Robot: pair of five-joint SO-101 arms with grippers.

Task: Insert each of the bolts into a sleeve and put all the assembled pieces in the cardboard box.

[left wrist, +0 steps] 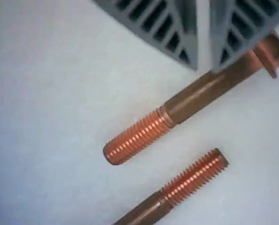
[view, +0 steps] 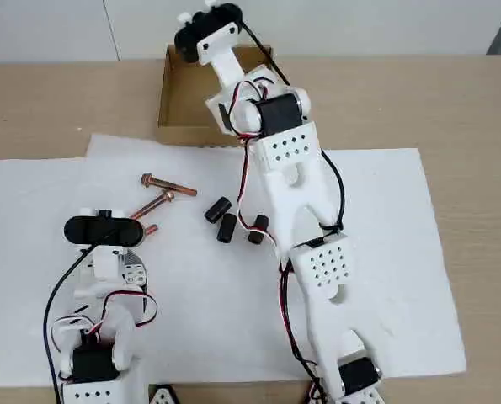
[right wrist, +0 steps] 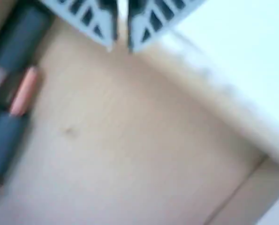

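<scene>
Just beside the left pincer, a bolt

Robotics lab bench: a left arm and right arm of white plastic, wires exposed, stand on a wooden table spread with white paper.

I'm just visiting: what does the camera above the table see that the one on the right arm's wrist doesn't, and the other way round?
The high view takes in the work left to do: three loose bolts and three black sleeves, not yet joined. The right wrist view looks from close up at assembled pieces, copper bolt ends poking from dark sleeves, lying in the cardboard box, along with the right gripper. Both views share the cardboard box, seen partly covered by the right arm from above and from inside at the wrist.
</scene>
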